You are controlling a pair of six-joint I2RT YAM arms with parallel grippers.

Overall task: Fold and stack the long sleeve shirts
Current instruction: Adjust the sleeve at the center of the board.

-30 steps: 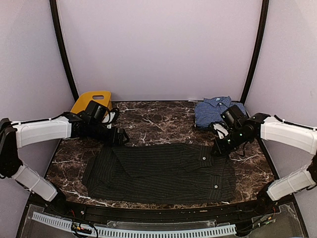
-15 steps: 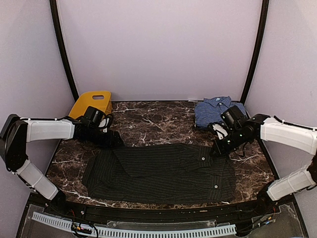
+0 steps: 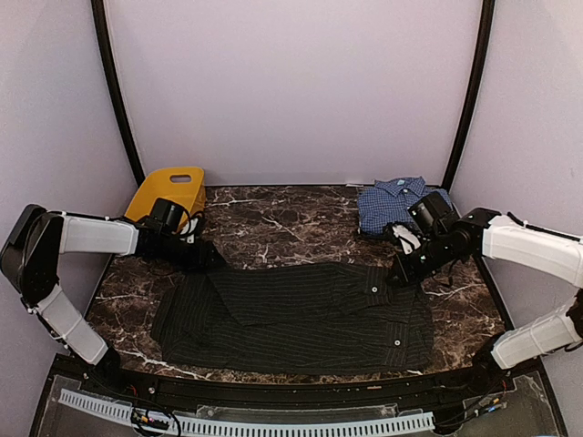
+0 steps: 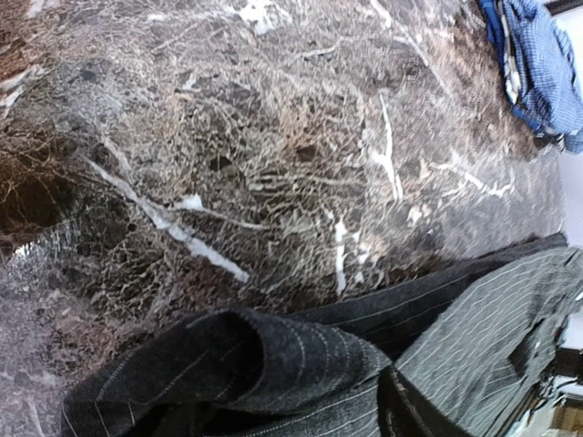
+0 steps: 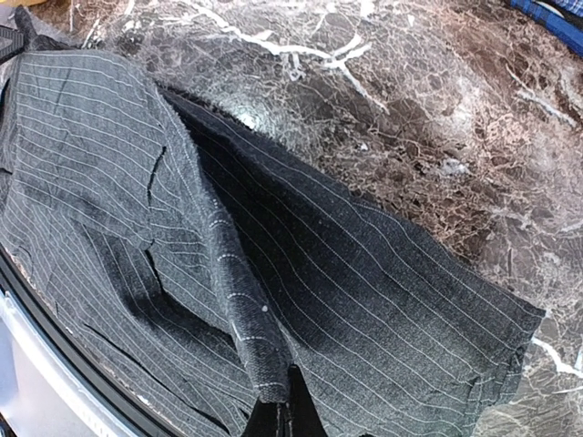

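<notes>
Black pinstriped cloth is taking up the near half of the marble table: the black shirt is lying spread out flat and wide, with a few loose overlaps but no tidy fold in it yet. The blue shirt is sitting at the far right corner of the table, already looking folded into a compact bundle, collar up, well apart from the black one. A yellow basket is standing at the far left corner, outside the cloth.

The right gripper is resting on the far right edge of the black shirt, its jaws pressed together on a ridge of the fabric; its wrist view is showing that ridge running straight up into the fingers. The left gripper is coming down at the far left corner of the same shirt, where cloth is bunching just under it. Whether its jaws are gripping or only closing in, I cannot tell.

As a judgement, the task is sitting about halfway: one shirt is appearing done, while the black one is waiting for all its folds and then for stacking with the blue one.
</notes>
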